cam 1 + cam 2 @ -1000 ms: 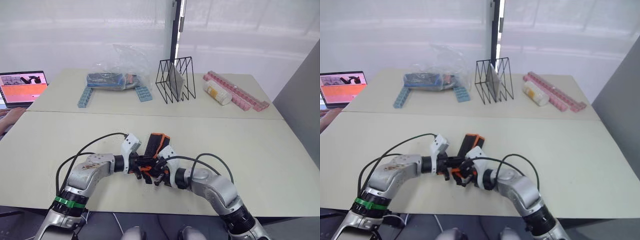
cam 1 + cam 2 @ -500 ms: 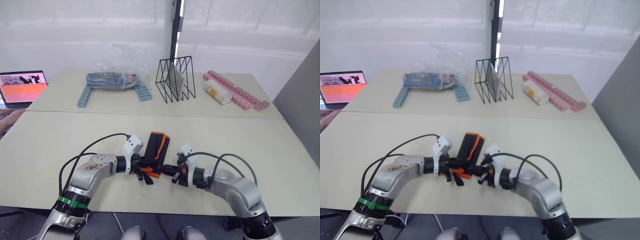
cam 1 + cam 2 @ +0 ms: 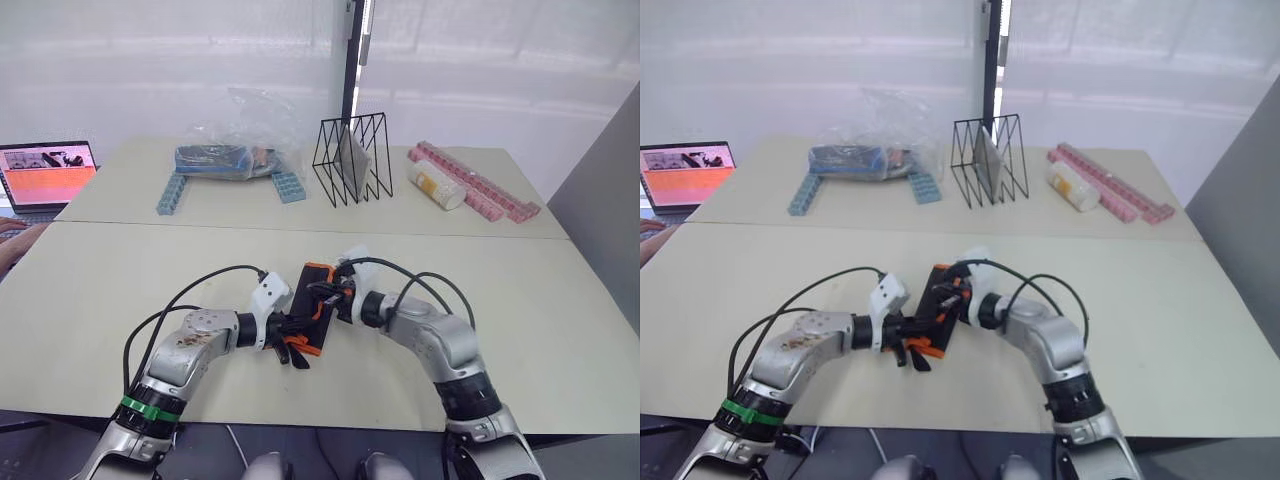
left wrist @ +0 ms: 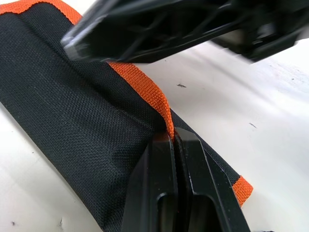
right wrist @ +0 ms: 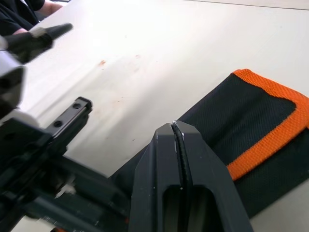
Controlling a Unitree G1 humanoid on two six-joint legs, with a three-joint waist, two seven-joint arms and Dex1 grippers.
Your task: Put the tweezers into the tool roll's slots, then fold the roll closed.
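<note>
The tool roll [image 3: 305, 312] lies folded on the near table, black outside with orange edging [image 4: 145, 84]. My left gripper [image 3: 288, 331] is at its near end, fingers [image 4: 159, 159] shut on the orange edging. My right gripper [image 3: 322, 296] hovers over the roll's upper part, shut, with nothing seen between its fingertips [image 5: 164, 133]. Its tips sit just above the black fabric [image 5: 231, 104]. The tweezers and the slots are hidden by the fold.
On the far table stand a black wire rack [image 3: 352, 160], a plastic bag with blue toothed bars [image 3: 235, 155], pink bars [image 3: 475, 182] and a white bottle [image 3: 435, 186]. A laptop [image 3: 45, 170] and a person's hand [image 3: 12, 228] are at the far left.
My right gripper has swung from the table at the roll's right side up and over the roll. The left gripper has stayed shut on the roll's near edge.
</note>
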